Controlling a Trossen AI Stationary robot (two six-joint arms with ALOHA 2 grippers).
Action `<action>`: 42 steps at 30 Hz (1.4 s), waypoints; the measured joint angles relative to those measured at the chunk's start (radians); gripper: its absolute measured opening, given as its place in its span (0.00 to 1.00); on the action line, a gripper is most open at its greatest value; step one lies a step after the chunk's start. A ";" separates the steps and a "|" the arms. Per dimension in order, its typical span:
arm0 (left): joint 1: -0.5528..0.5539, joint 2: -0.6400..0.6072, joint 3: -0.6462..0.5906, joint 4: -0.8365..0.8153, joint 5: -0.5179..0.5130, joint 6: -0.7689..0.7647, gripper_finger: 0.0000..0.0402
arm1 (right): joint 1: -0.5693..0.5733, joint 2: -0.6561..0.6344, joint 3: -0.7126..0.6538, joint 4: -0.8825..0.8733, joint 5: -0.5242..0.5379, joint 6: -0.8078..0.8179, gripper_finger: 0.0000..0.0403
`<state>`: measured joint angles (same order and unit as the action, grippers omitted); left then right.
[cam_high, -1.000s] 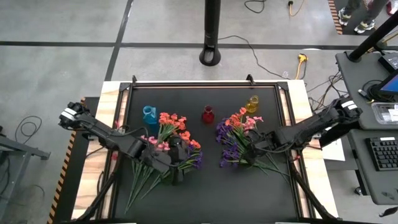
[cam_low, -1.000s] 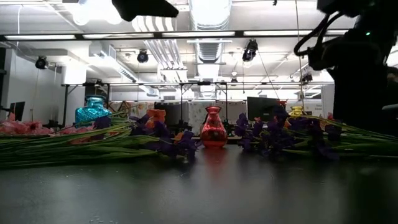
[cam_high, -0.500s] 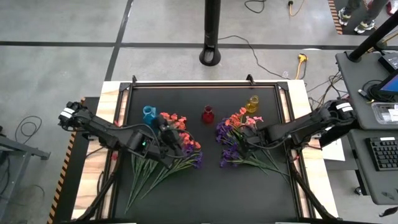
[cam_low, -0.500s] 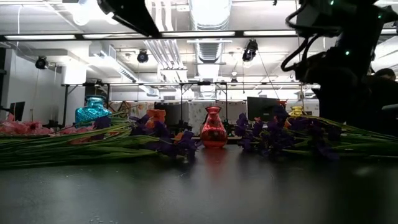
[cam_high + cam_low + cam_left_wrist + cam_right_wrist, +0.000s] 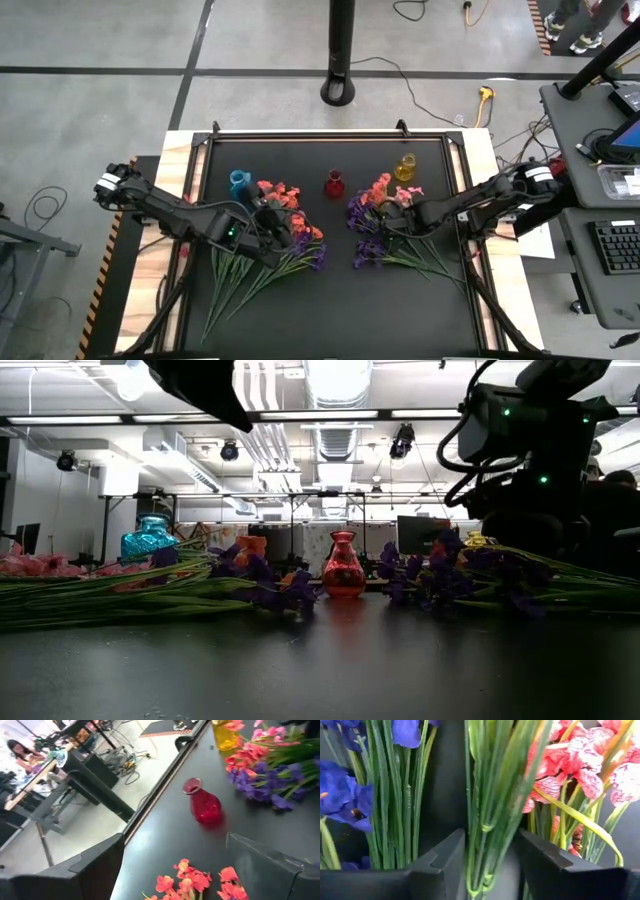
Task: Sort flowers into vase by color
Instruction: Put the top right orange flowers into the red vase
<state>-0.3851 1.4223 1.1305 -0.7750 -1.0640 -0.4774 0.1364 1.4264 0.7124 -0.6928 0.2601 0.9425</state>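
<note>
Fingers, right: your right gripper [image 5: 487, 865] has a bunch of green stems [image 5: 487, 810] standing between its two dark fingers [image 5: 440, 865], with gaps on both sides, so it is not yet gripping; a second ago the gap was wider, so you are partway through closing.
Fingers, left: your left gripper [image 5: 170, 865] is spread fully apart with nothing between its fingers, the same as a second ago.
Right arm position: it sits low over the right-hand flower pile [image 5: 385, 225], reaching in from the table's right side; over the last second it has slid further in, toward the blossoms.
Why there: you take the sprig by the stem below the heads, probably so the blossoms stay free and the stem end can drop into a narrow vase neck.
Left arm position: it hovers above the left-hand flower pile [image 5: 275, 225], over the coral-red blossoms [image 5: 195, 880]; a second ago it was nearer the table's front edge, over the stems.
Flowers: both piles lie flat on the black table [image 5: 330, 300], mixed purple, pink and coral-red; none is in a vase yet.
Vases: blue vase [image 5: 240, 182], red vase [image 5: 335, 184] and yellow vase [image 5: 406, 166] stand upright in a row behind the piles, unmoved.
Colour in the grip: pink blossoms [image 5: 575, 770] lie just beside the stems you are closing on, purple ones [image 5: 342, 795] on the other side; which head belongs to these stems I cannot tell.
</note>
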 joint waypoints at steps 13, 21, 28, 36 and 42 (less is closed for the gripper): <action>0.006 0.000 -0.001 0.027 -0.006 0.002 0.83 | 0.000 -0.040 -0.001 -0.003 -0.008 0.014 0.04; 0.017 0.000 -0.004 0.027 0.072 -0.040 0.82 | 0.001 -0.185 -0.001 -0.012 -0.009 0.015 0.05; 0.030 0.000 -0.041 0.024 0.091 -0.040 0.77 | 0.033 -0.358 -0.001 -0.015 -0.002 0.008 0.05; 0.051 0.000 -0.052 0.016 0.102 -0.072 0.77 | 0.161 -0.506 -0.025 0.168 0.184 -0.042 0.04; 0.051 -0.001 -0.054 0.121 0.238 -0.027 0.77 | 0.211 -0.518 -0.113 0.572 0.310 -0.266 0.04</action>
<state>-0.3336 1.4218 1.0767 -0.6544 -0.8260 -0.5039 0.3473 0.9085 0.5995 -0.1207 0.5700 0.6761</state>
